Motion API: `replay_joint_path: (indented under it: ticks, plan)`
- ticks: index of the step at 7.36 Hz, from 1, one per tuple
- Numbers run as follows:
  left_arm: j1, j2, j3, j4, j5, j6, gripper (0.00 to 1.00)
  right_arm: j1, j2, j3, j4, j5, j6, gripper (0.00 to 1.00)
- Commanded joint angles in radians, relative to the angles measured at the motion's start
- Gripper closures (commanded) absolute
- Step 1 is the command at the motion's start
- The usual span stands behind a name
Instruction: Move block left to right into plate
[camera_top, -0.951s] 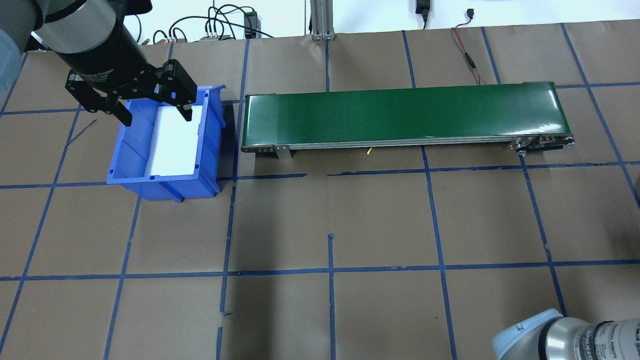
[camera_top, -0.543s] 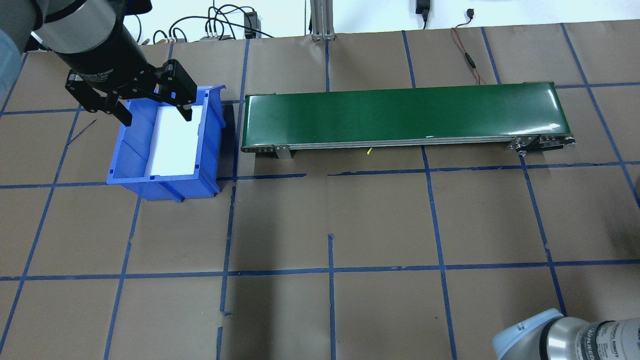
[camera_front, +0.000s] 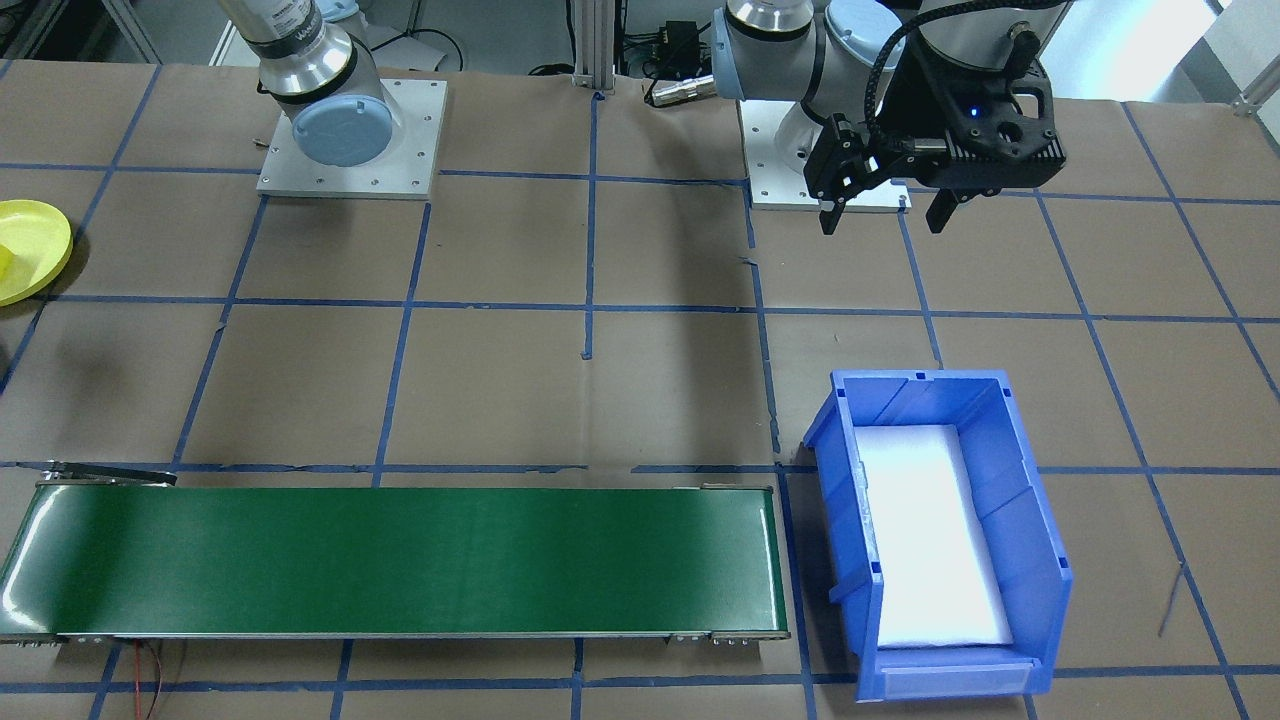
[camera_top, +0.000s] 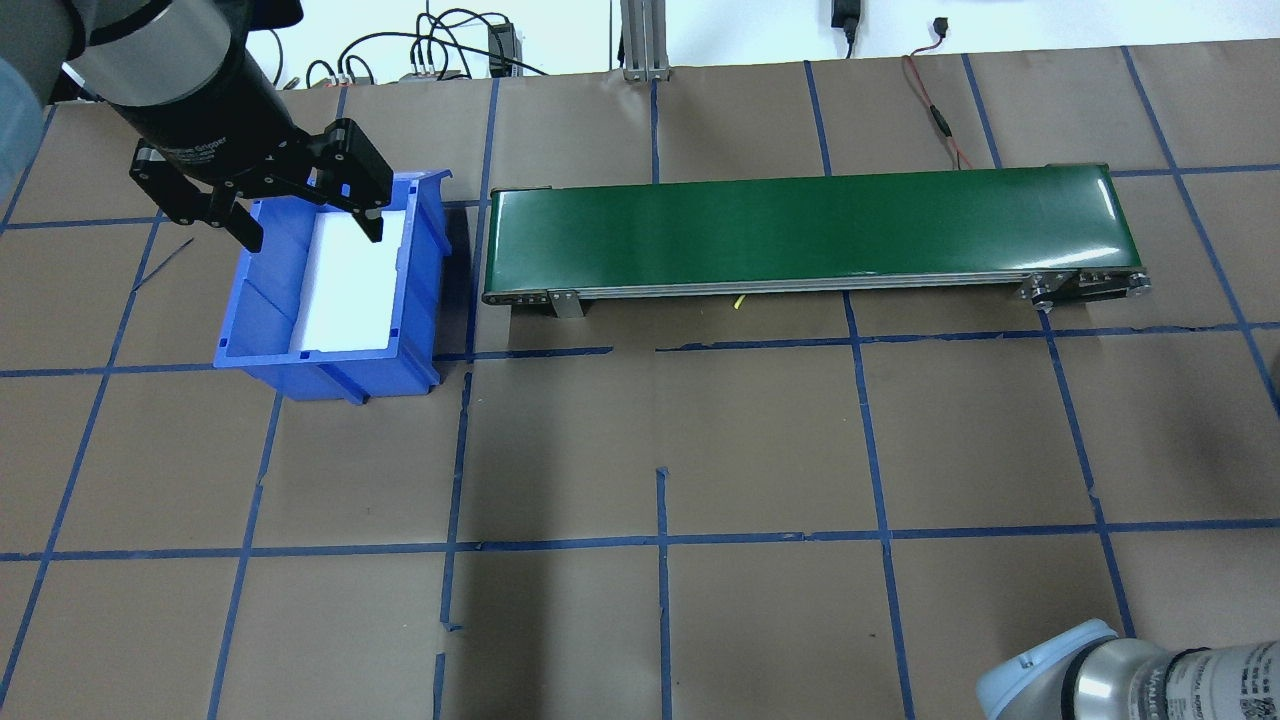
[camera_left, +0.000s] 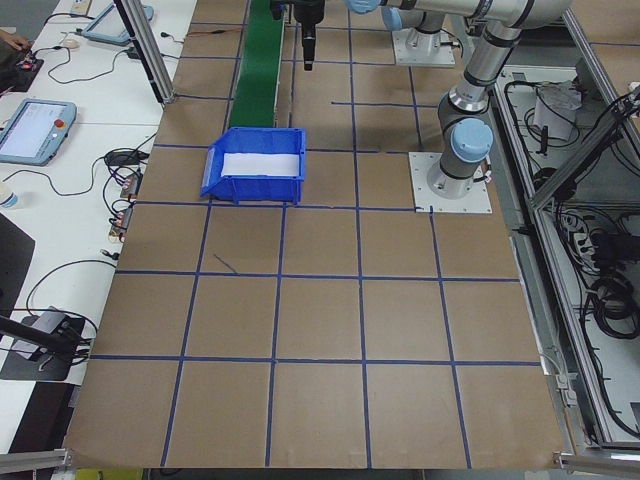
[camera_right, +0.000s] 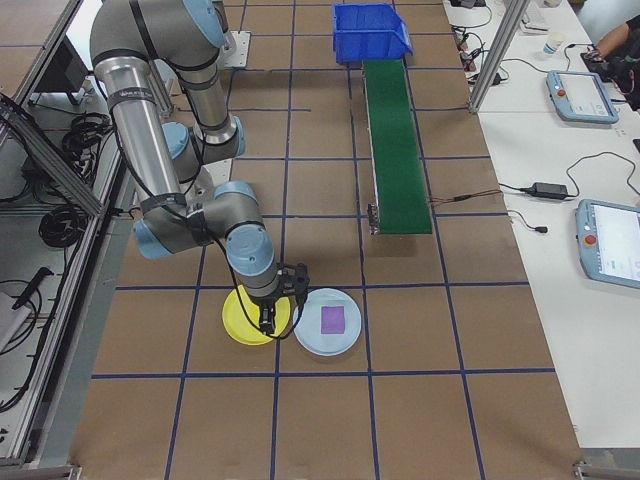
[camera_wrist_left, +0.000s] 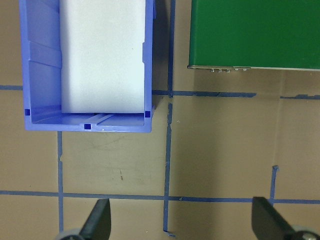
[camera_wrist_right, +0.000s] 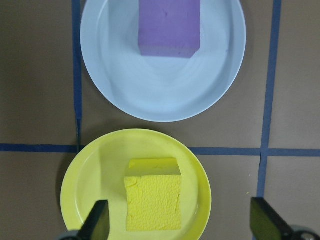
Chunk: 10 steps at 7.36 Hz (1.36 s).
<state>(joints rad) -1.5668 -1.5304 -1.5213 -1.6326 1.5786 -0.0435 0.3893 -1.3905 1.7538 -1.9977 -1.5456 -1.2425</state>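
Observation:
In the right wrist view a yellow block (camera_wrist_right: 152, 195) lies in the yellow plate (camera_wrist_right: 85, 185), right below my right gripper (camera_wrist_right: 181, 222), which is open with its fingers wide on either side. From the right side the same gripper (camera_right: 268, 318) hangs over the plate (camera_right: 238, 318). The plate's edge (camera_front: 40, 235) also shows at the left border of the front view. My left gripper (camera_top: 312, 235) (camera_front: 884, 222) is open and empty, raised above the table by the blue bin.
A blue bin (camera_top: 330, 375) (camera_front: 1040, 560) with a white liner stands at the left end of the green conveyor (camera_top: 800, 230) (camera_front: 400, 560). Beside the yellow plate a pale blue plate (camera_wrist_right: 162, 95) (camera_right: 310, 338) holds a purple block (camera_wrist_right: 169, 25).
The right arm's wrist at the lower right edge of the overhead view has shifted slightly. The left gripper has stayed in place, open.

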Motion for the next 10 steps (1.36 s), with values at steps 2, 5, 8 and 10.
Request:
replay_joint_path:
  ticks: [2, 5, 8, 10]
  plan:
    - [0.013, 0.006, 0.001, -0.019, 0.011, 0.004, 0.00, 0.221, -0.056, -0.251, 0.175, 0.005, 0.052, 0.00]
    - [0.028, 0.026, 0.001, -0.073, 0.012, 0.013, 0.00, 0.366, -0.097, -0.316, 0.180, 0.039, 0.049, 0.00]
    - [0.033, 0.036, 0.003, -0.086, 0.011, 0.013, 0.00, 0.567, -0.148, -0.323, 0.169, 0.085, 0.064, 0.00]
    - [0.031, 0.038, -0.008, -0.084, 0.028, 0.007, 0.00, 0.766, -0.174, -0.321, 0.163, 0.027, 0.235, 0.00]
